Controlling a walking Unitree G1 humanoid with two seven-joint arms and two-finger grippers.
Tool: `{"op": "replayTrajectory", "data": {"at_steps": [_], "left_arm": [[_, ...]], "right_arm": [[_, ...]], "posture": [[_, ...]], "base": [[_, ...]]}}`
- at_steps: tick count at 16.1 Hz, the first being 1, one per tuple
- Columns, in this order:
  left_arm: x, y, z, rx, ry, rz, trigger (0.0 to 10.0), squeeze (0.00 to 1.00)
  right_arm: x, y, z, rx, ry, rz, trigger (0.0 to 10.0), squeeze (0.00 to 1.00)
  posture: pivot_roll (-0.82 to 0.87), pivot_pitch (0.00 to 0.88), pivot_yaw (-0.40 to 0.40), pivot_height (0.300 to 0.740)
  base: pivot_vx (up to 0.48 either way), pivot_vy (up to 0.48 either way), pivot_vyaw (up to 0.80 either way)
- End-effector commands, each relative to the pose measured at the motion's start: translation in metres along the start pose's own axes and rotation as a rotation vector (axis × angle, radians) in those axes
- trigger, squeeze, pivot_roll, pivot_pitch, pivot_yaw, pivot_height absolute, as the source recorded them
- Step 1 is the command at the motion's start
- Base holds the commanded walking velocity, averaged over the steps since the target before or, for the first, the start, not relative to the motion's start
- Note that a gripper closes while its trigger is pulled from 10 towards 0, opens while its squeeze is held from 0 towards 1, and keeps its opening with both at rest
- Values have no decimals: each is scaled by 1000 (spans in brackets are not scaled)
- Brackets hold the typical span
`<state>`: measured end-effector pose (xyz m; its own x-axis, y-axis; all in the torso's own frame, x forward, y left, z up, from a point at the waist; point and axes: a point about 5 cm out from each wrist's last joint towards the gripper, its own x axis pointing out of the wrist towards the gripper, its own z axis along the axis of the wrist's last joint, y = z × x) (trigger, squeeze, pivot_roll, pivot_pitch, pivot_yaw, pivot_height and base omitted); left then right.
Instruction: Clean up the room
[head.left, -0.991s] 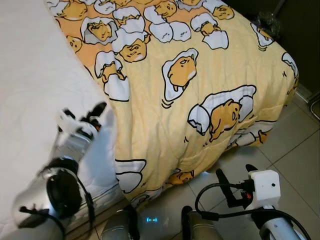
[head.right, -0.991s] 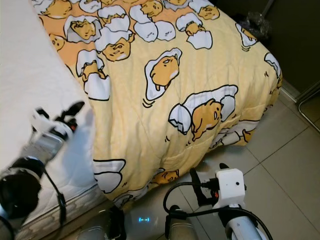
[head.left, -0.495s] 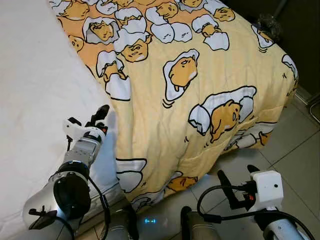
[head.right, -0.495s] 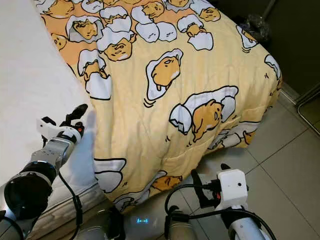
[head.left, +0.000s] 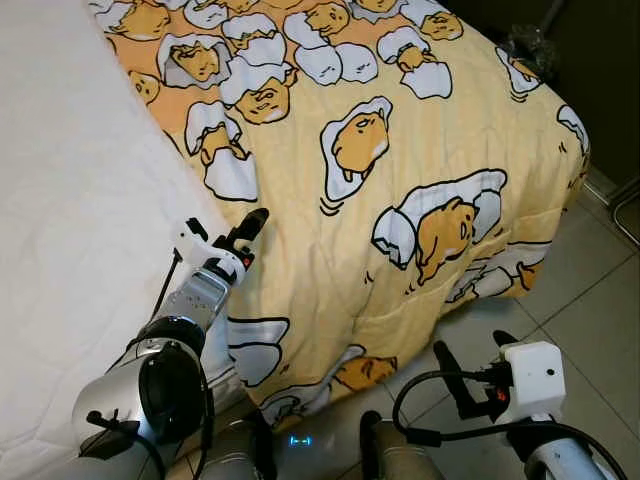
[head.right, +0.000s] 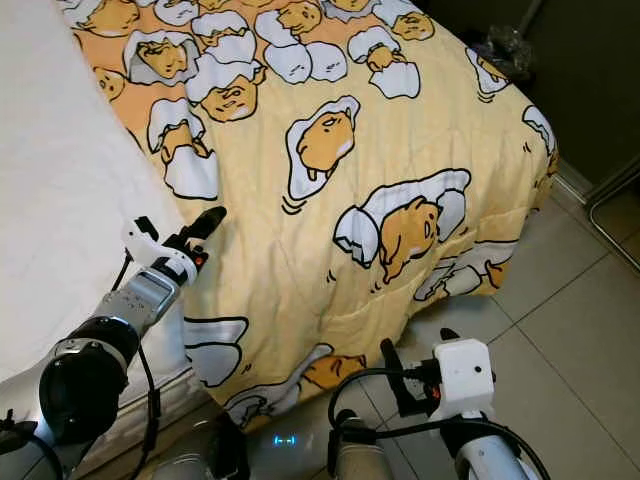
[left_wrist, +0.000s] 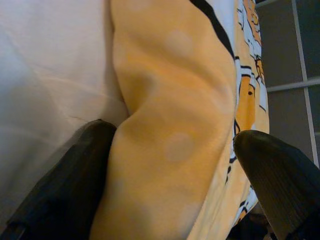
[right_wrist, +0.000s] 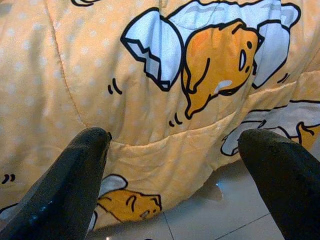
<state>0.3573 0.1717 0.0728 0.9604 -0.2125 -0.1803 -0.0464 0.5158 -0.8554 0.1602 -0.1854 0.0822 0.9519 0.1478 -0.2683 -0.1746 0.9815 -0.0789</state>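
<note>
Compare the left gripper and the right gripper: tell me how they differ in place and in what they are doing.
The left gripper is raised at the bed, at the yellow blanket's edge where it meets the white sheet; the right gripper hangs low over the tiled floor. The left fingers straddle a fold of blanket; the right fingers have nothing between them, with the blanket beyond. Both are open, with two black fingers.

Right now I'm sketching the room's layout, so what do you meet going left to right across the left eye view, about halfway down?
White sheet → left gripper, at the blanket's edge → yellow blanket → tiled floor.
</note>
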Motion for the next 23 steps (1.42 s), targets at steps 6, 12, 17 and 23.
{"op": "replayTrajectory", "data": {"at_steps": [6, 12, 17, 23], "left_arm": [[-9, 19, -6, -140, -33, 102, 0, 0], [-15, 27, 5, -211, -112, 85, 0, 0], [-21, 33, 11, -116, -104, 58, 0, 0], [-22, 32, -13, 469, 147, -2, 0, 0]], "right_arm": [[-3, -1, -1, 3, 14, -8, 10000, 0], [-1, 0, -2, 6, 16, 1, 10000, 0], [-1, 1, -4, 12, 18, -3, 10000, 0], [1, 0, -4, 11, 13, 2, 10000, 0]], "posture": [[-363, 227, -24, 740], [-352, 224, -23, 740], [-333, 219, -10, 740], [-322, 218, -8, 740]], "base": [[0, 0, 0], [0, 0, 0], [0, 0, 0], [0, 0, 0]]}}
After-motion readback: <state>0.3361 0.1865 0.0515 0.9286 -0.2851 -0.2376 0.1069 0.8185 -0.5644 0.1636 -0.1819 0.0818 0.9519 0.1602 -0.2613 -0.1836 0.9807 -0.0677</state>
